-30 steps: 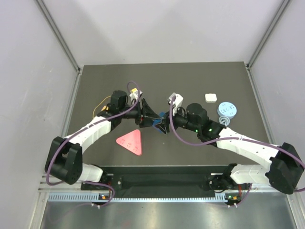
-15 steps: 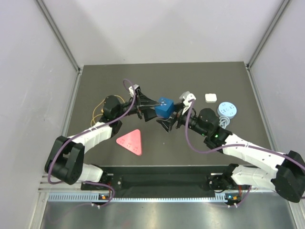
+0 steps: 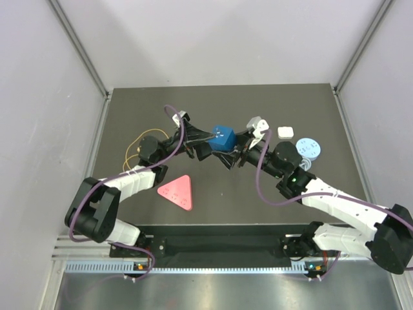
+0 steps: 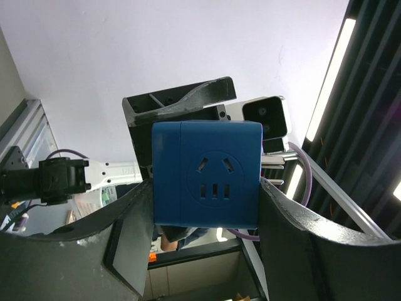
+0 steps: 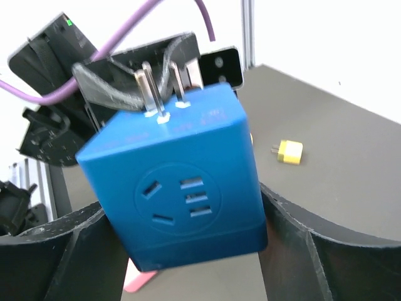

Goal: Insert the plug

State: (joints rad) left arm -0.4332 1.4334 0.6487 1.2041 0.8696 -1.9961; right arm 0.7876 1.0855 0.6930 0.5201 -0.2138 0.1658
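A blue cube socket (image 3: 222,138) with three metal prongs on one face is held in the air above the table. My left gripper (image 3: 208,142) is shut on it, and in the left wrist view both fingers press its sides (image 4: 207,172). My right gripper (image 3: 235,150) faces it from the right with its jaws spread. In the right wrist view the cube (image 5: 178,185) sits tilted between the spread fingertips. A white plug (image 3: 284,131) lies on the table at the back right. A small yellow plug (image 5: 289,151) lies on the table.
A pink triangular piece (image 3: 177,192) lies at the front left. A round grey-blue disc (image 3: 307,148) sits at the right near the white plug. A yellow cable loop (image 3: 132,147) lies at the left. Grey walls enclose the table.
The left gripper carried the blue cube further up and back. The right gripper drew back, then closed in on the cube from the right.
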